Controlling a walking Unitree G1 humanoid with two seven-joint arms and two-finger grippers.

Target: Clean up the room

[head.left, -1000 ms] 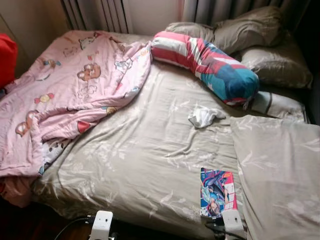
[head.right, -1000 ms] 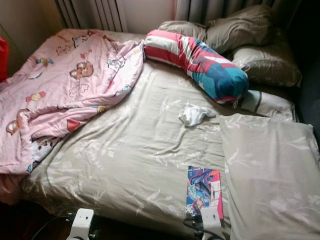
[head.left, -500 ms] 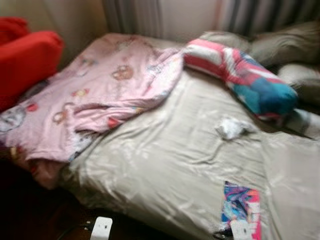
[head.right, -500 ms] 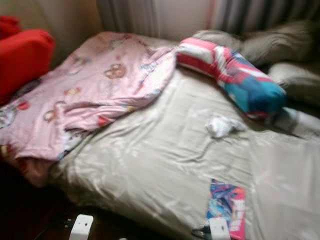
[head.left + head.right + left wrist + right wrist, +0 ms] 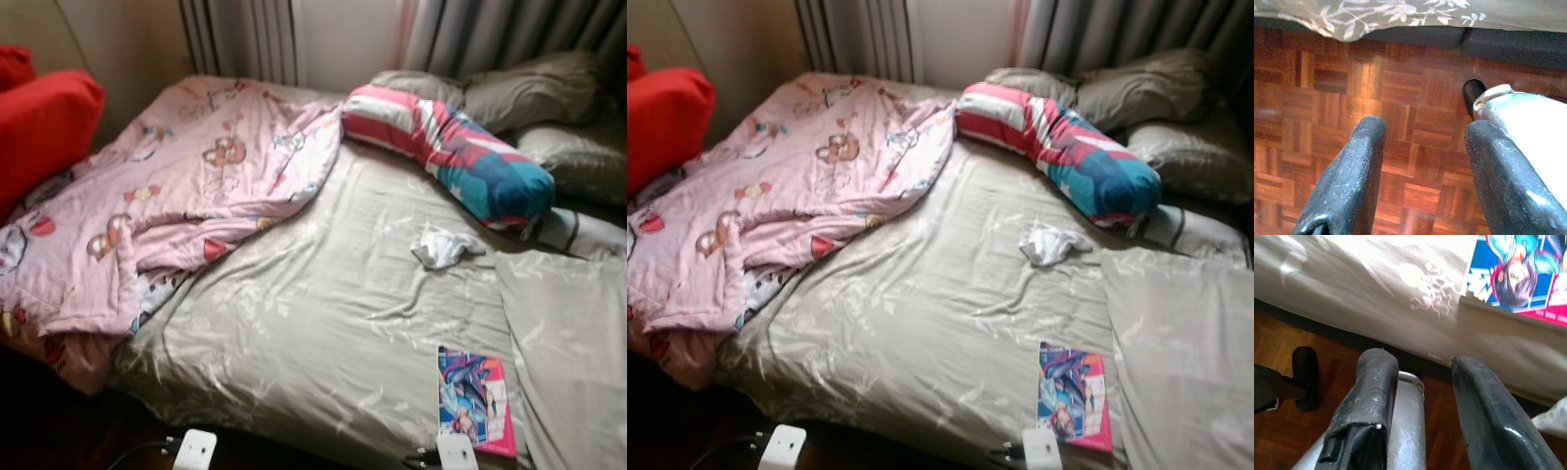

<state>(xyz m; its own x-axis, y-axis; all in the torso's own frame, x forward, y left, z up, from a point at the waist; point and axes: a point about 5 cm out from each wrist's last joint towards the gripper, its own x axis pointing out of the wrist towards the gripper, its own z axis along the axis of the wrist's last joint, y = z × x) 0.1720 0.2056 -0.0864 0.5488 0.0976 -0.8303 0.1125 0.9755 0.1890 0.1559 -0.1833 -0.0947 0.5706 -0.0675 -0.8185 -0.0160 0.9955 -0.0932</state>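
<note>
Bed (image 5: pixel 323 323) strewn with a pink blanket (image 5: pixel 167 196), a bolster (image 5: pixel 451 157), a white rag (image 5: pixel 443 245), perhaps a sock, and a comic book (image 5: pixel 473 399) near its foot. Left gripper (image 5: pixel 1422 152) and right gripper (image 5: pixel 1418 382) hang spread, empty, above the wood floor (image 5: pixel 1410 98).

Beige-sheeted bed (image 5: pixel 323 323) standing before grey pleated curtains (image 5: pixel 509 39); red upholstered chair (image 5: pixel 39 127) sitting alongside; parquet wood floor (image 5: pixel 1400 98) lying beneath.

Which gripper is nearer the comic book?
Right. The right gripper hangs by the bed edge just below the comic book; the left gripper hangs over the floor, farther left.
</note>
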